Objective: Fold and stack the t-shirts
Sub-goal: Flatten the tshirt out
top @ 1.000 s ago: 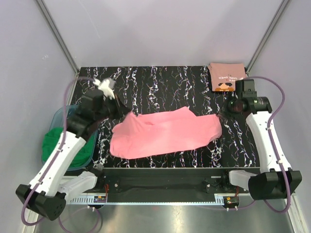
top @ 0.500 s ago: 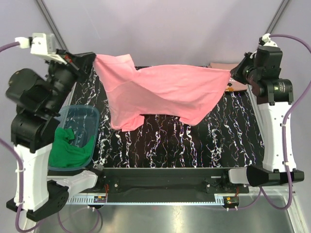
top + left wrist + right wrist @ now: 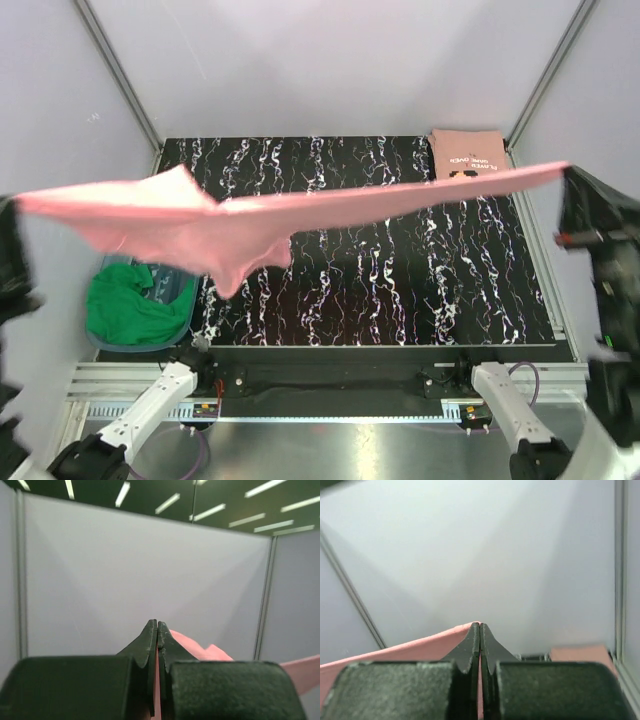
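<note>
The bright pink t-shirt (image 3: 300,205) is stretched taut in the air, high above the black marbled table (image 3: 400,290), with one part hanging down at the left. My left gripper (image 3: 18,203) is shut on its left end, and pink cloth shows between the fingers in the left wrist view (image 3: 157,623). My right gripper (image 3: 563,172) is shut on its right end, with cloth pinched in the right wrist view (image 3: 480,625). The salmon t-shirt (image 3: 467,158) with white lettering lies folded at the back right corner of the table. It also shows in the right wrist view (image 3: 577,653).
A blue bin (image 3: 185,300) holding green cloth (image 3: 125,305) stands off the table's left edge. Grey walls and metal frame posts (image 3: 120,75) enclose the table on three sides.
Both arms have risen and spread further apart. The pink t-shirt went from hanging loosely between them to pulled nearly flat and much higher.
</note>
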